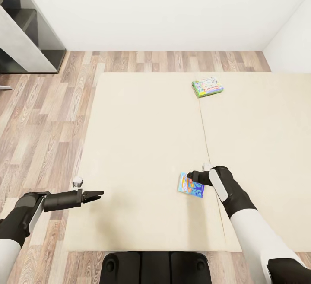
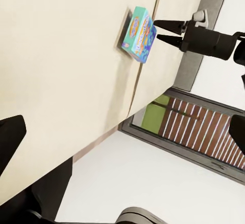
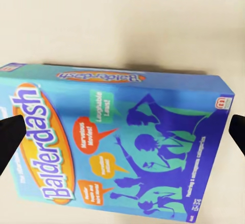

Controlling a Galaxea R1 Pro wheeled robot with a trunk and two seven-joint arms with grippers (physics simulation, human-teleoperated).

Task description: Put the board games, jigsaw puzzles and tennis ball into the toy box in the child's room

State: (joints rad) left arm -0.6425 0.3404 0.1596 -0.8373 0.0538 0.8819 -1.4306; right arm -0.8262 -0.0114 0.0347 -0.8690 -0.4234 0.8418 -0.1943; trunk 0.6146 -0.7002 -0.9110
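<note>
Big beige bed (image 1: 147, 145) taking up most of the head view, two mattress slabs with a seam running near-to-far just right of centre. Wood plank floor (image 1: 39, 115) down the left side and along the far edge, white wall beyond that. Dark grey shelf unit (image 1: 30, 29) tucked in the far left corner, well apart from the bed.

Right arm (image 1: 246, 219) reaching in from the near right, sleeve white then black toward the wrist. Left arm (image 1: 26, 215) coming in from the near left, hanging over the bed's left edge.

Blue board game (image 1: 190, 185) (Balderdash lettering readable in the right wrist view (image 3: 117, 147)) lying flat on the mattress, just left of the seam on the near half. Green-white board game (image 1: 207, 87) much further away, flat on the far part of the bed right around the seam.

Right gripper (image 2: 164, 31) sitting over the blue box, fingers spread apart and holding nothing, tips close to the box edge; contact hard to call from here. Left gripper (image 1: 98, 195) pointing right over the mattress, well apart from both boxes, fingers spread wide apart and holding nothing.
</note>
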